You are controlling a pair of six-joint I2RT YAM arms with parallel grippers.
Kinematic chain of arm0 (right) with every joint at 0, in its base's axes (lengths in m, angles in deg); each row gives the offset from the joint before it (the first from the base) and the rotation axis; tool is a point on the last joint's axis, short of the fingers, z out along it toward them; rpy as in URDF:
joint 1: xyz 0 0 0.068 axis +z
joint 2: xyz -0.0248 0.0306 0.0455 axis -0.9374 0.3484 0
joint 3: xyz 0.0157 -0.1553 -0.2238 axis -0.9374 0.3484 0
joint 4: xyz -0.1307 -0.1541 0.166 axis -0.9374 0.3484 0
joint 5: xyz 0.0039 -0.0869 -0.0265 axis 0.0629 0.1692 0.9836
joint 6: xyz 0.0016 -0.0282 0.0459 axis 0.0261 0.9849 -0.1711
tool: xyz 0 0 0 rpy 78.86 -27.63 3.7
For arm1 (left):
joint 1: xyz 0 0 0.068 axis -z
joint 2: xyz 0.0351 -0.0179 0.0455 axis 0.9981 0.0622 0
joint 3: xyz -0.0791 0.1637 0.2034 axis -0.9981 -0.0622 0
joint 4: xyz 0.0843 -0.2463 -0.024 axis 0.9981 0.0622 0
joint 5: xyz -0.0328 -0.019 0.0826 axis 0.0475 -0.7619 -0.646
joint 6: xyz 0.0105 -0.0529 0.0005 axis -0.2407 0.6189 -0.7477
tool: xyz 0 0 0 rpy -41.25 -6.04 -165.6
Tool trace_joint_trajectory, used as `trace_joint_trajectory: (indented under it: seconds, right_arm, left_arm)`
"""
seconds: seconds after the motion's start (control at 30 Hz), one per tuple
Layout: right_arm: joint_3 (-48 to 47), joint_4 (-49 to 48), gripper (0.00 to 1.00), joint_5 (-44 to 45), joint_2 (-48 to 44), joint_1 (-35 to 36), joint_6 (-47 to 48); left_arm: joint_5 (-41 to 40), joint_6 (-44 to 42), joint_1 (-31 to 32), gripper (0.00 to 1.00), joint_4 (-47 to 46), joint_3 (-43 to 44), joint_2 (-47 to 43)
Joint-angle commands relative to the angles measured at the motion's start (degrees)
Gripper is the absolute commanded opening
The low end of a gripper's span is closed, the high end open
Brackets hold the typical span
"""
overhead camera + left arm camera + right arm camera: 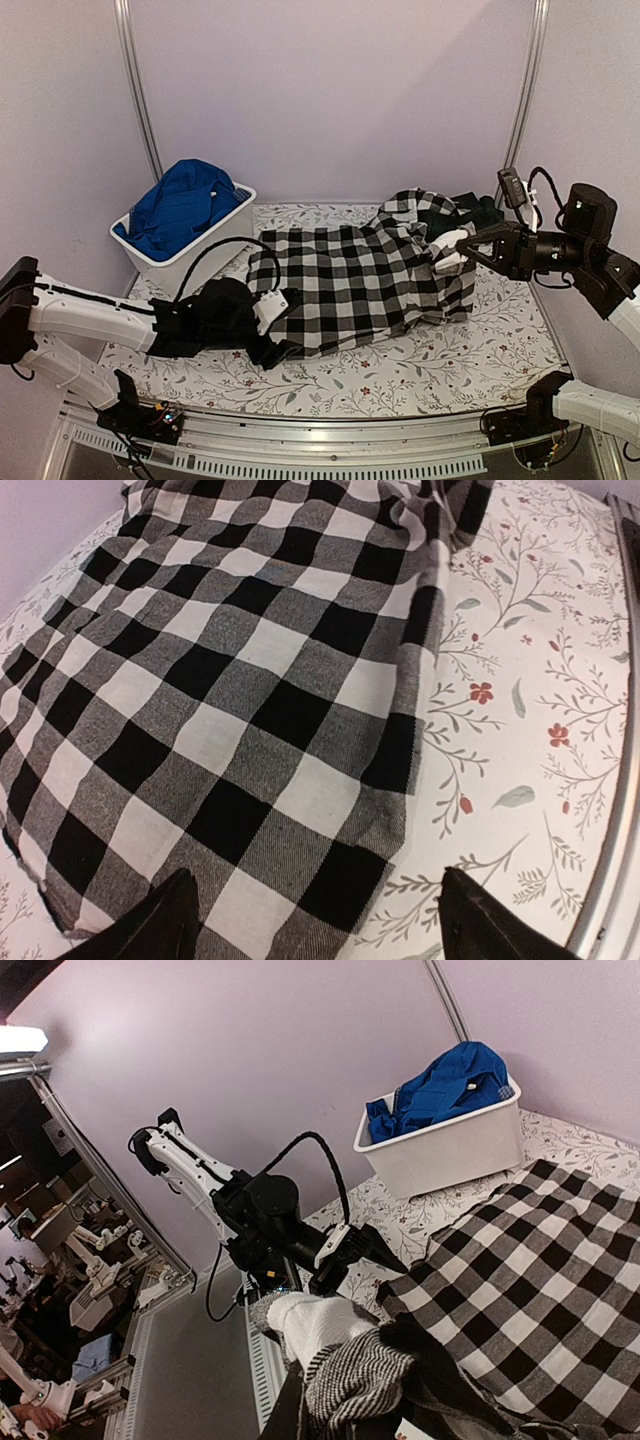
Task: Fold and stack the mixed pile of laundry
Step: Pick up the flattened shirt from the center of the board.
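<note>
My left gripper: jaws apart over black-and-white checked shirt, 7 o'clock corner. My right gripper clamps its bunched 3 o'clock edge. Blue garment in white tub, 10 o'clock.

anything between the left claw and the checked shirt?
Nothing visible. The left claw hangs open right over the checked shirt at its near corner. One finger is above the cloth, the other above the bare floral table cover. No other garment lies between them.
</note>
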Motion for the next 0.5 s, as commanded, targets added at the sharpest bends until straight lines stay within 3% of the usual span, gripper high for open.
trace_joint_trajectory:
  seconds: [0.0, 0.17, 0.27, 0.37, 0.47]
  right_arm:
    - [5.29, -5.17, 0.00, -0.52, -6.01, 0.03, -7.46]
    - [7.32, 0.54, 0.00, 11.21, -6.50, 0.02, -6.91]
    - [7.52, 2.05, 0.00, 12.86, -4.50, 0.02, -5.87]
    - [8.34, 1.36, 0.00, 15.45, -3.96, 0.07, -6.30]
    - [9.44, 0.97, 0.00, 19.56, -4.83, 0.03, -7.53]
  left_arm:
    - [-2.64, 0.04, 2.44, 0.82, 3.34, 2.06, 1.17]
    - [-10.16, -2.12, 5.76, 0.81, 23.25, 16.87, 9.61]
    - [-14.11, -5.28, 6.98, 0.80, 34.28, 20.08, 15.43]
    - [-13.95, -5.22, 6.75, 0.76, 40.44, 19.47, 19.05]
    - [-11.25, -5.03, 7.54, 0.72, 38.76, 18.15, 18.44]
